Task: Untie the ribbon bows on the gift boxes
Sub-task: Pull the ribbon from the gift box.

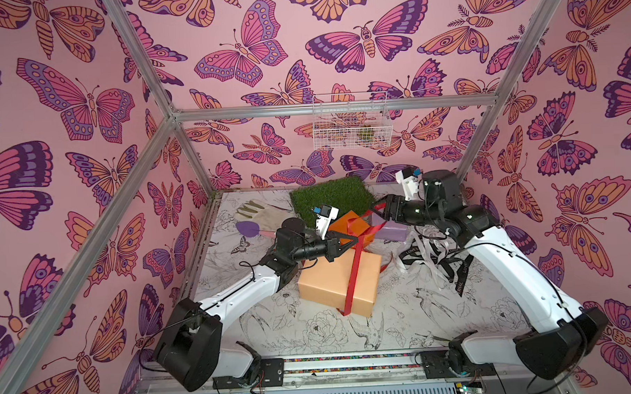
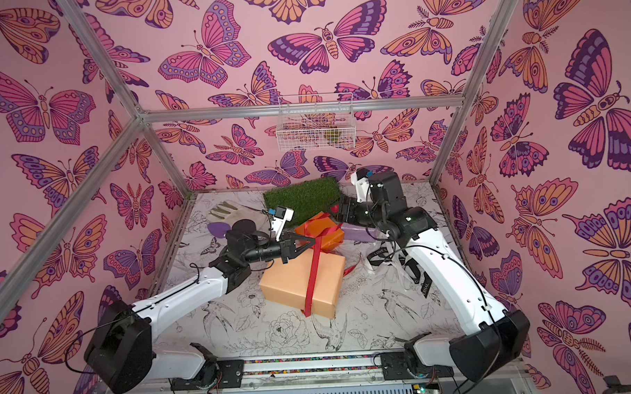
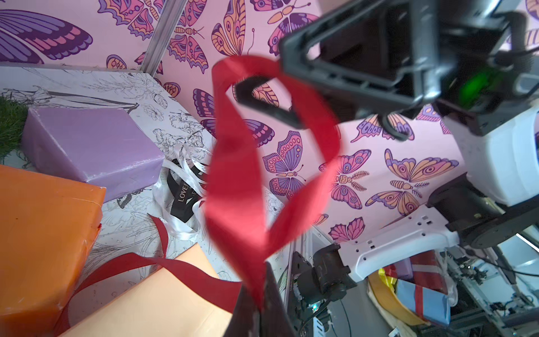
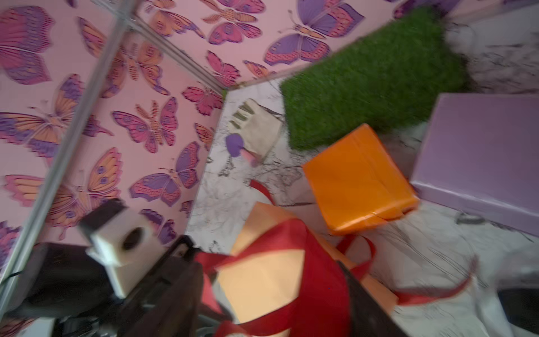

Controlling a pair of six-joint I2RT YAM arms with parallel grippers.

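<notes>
The red ribbon (image 1: 355,272) runs over the large peach gift box (image 1: 328,287) and rises as a loose loop (image 3: 239,181) above it. My left gripper (image 1: 355,241) is shut on the loop's lower end (image 3: 259,291), over the box's far edge. My right gripper (image 1: 377,212) stands open; one finger (image 3: 262,99) sits inside the loop's top. The blurred right wrist view shows red ribbon (image 4: 320,277) between its spread jaws. The orange box (image 1: 344,224) and lilac box (image 1: 391,232) lie bare behind. Loose black lettered ribbon (image 3: 182,198) and white ribbon (image 1: 429,253) lie on the table right of the peach box.
A green turf mat (image 1: 330,197) lies at the back, with a glove (image 1: 260,214) and a purple scoop (image 1: 246,229) to its left. A white wire basket (image 1: 351,121) hangs on the back wall. Aluminium frame posts stand at the table's corners.
</notes>
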